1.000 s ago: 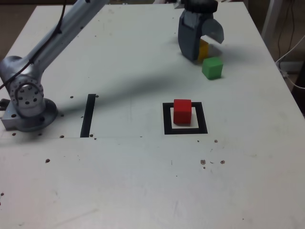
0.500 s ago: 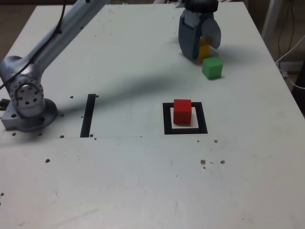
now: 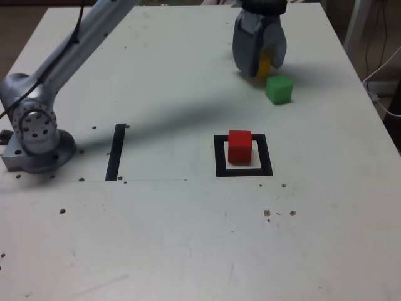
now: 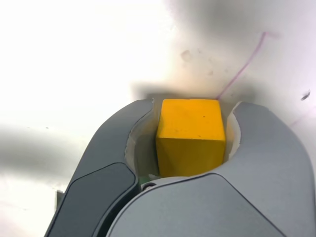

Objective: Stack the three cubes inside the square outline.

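The table [image 3: 188,251] is overlooked from high in front; the gripper [image 4: 190,143] and yellow cube [image 4: 190,133], seemingly shared, are framed close-up.

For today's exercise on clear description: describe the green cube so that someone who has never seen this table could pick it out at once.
Start at the white table and find the grey gripper near its far edge, shut on the yellow cube. The green cube sits on the table just nearer the camera, toward the exterior view's right. Unlike the red cube, it lies outside the square outline, and nothing holds it.

Red cube [image 3: 239,145] sits upright inside the square outline [image 3: 244,170]; green cube [image 3: 279,88] lies near the table's far edge, yellow cube is held in the gripper.
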Tool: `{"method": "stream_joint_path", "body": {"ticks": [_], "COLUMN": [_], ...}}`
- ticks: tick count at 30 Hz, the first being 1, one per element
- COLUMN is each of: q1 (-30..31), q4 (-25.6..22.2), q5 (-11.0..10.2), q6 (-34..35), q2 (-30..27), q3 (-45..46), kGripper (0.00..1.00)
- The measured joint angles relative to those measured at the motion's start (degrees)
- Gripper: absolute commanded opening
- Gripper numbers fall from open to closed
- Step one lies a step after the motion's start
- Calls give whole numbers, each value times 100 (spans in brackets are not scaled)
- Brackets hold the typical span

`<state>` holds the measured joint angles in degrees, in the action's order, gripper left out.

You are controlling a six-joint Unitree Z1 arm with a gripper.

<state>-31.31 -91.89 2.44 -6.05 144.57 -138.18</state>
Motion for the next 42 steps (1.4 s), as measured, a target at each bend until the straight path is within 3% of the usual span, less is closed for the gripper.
{"method": "stream_joint_path", "body": {"ticks": [13, 26, 35, 42], "q1": [827, 1876, 2505, 2895], "q4": [4, 169, 458, 1037], "q5": [-63, 164, 247, 261], "q6": [-370, -307, 29, 277], "q2": [-1180, -2305, -2657, -2804], "q3": [1121, 2665, 3351, 4008], "kGripper": [30, 30, 30, 30]}}
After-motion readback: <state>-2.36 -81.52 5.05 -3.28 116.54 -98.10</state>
